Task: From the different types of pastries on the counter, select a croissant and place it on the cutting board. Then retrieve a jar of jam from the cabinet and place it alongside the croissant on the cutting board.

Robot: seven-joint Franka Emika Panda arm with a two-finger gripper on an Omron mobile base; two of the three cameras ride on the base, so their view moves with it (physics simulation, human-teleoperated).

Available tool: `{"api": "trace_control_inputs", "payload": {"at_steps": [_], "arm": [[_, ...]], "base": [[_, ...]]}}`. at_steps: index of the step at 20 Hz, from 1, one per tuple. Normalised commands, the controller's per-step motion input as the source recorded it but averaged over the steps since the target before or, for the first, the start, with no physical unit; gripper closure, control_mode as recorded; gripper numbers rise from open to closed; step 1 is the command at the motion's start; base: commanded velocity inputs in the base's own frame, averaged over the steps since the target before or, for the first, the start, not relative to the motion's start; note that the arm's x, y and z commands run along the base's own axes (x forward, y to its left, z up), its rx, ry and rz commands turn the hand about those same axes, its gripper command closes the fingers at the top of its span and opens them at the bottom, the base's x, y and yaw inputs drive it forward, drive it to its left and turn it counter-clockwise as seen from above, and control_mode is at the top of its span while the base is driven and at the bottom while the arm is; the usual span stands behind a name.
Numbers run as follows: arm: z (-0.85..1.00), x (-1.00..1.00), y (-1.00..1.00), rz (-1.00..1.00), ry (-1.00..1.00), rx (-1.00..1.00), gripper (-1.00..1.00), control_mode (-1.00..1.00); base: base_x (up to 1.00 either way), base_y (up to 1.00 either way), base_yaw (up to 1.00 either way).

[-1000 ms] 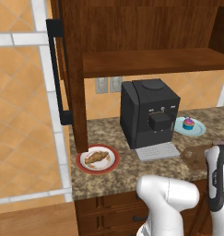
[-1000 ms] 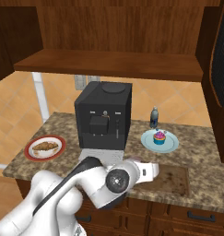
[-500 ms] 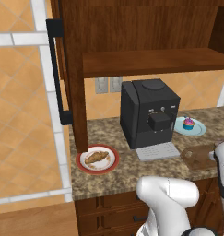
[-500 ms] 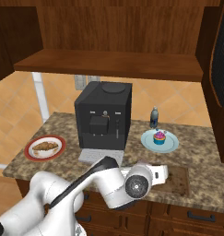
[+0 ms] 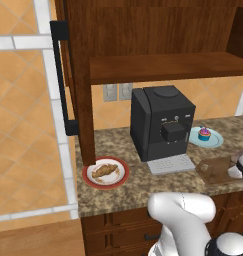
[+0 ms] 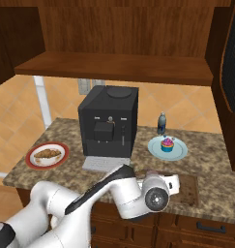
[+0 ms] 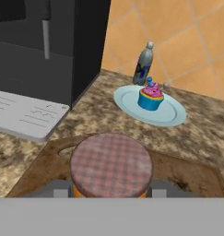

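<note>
Jar of jam (image 7: pixel 110 164) sits between my gripper (image 7: pixel 110 192) tips, jaws closed on it, checked lid up, right over cutting board (image 7: pixel 187 173). Croissant (image 5: pixel 105 171) on red-rimmed plate (image 5: pixel 121 177), far left of counter (image 5: pixel 138 185), not on board. I judge: set jar down level, leave board space for croissant. Mind coffee machine (image 7: pixel 49 41) tray alongside, cupcake (image 7: pixel 150 97) plate beyond. Release only once base rests flat.
</note>
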Motion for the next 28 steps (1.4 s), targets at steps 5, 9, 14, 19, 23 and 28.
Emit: {"api": "trace_control_inputs", "payload": {"at_steps": [5, 9, 14, 19, 23, 28], "arm": [[-0.25, 0.25, -0.16, 0.08, 0.0, 0.0, 1.0, -1.0], [-0.28, 0.33, -0.06, 0.06, 0.0, 0.0, 1.0, -1.0], [-0.24, 0.24, 0.0, 0.1, 0.0, 0.0, 1.0, -1.0], [-0.39, 0.29, -0.01, 0.11, 0.0, 0.02, 1.0, -1.0], [-0.21, 0.26, -0.01, 0.08, 0.0, 0.01, 1.0, -1.0], [0.0, 0.05, 0.0, 0.0, -0.01, 0.0, -1.0, -1.0]], "base": [[0.0, 0.0, 0.0], [0.0, 0.0, 0.0], [0.0, 0.0, 0.0], [0.0, 0.0, 0.0], [0.0, 0.0, 0.0], [0.0, 0.0, 0.0]]}}
